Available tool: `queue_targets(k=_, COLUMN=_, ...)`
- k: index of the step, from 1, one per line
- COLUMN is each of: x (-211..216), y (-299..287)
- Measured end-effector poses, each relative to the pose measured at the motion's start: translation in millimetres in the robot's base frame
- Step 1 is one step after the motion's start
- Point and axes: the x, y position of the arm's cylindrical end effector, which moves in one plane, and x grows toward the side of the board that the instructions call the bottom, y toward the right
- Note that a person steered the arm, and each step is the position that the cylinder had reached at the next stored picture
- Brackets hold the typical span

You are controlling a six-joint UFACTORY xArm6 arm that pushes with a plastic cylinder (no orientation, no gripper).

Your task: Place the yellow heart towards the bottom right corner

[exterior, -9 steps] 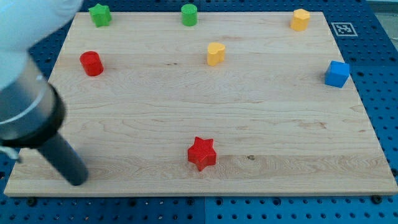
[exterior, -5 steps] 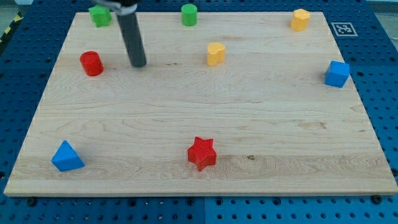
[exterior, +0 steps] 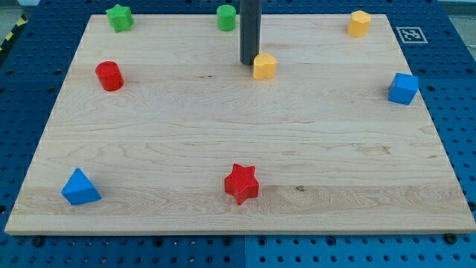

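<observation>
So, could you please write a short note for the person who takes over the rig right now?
My tip is down on the board, just at the view's left of the yellow heart, touching it or nearly so.
The heart sits in the upper middle, below and right of the green cylinder.
Done: tip is placed beside the heart. The heart is not yet near the bottom right corner.
Left: push it down and right. The red star and blue cube lie to either side of that path.
</observation>
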Motion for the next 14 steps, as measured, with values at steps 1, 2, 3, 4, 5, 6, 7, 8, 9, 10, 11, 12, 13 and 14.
queue_targets(k=1, x=18.9, y=5.2)
queue_targets(k=2, x=19.2, y=25.0)
queue_targets(k=3, x=25.9, y=44.4)
queue_targets(k=4, x=29.7, y=56.5)
queue_targets(k=5, x=29.8, y=72.2)
queue_targets(k=6, x=32.3, y=89.9)
queue_targets(k=7, x=45.8, y=101.7)
queue_targets(k=8, x=64.0, y=119.6)
queue_targets(k=9, x=84.7, y=144.6)
queue_targets(k=10, x=108.8, y=156.7)
queue_targets(k=11, x=136.1, y=168.4)
queue_targets(k=12, x=160.5, y=181.9)
queue_targets(k=13, x=181.4, y=184.3)
queue_targets(k=14, x=203.1, y=179.4)
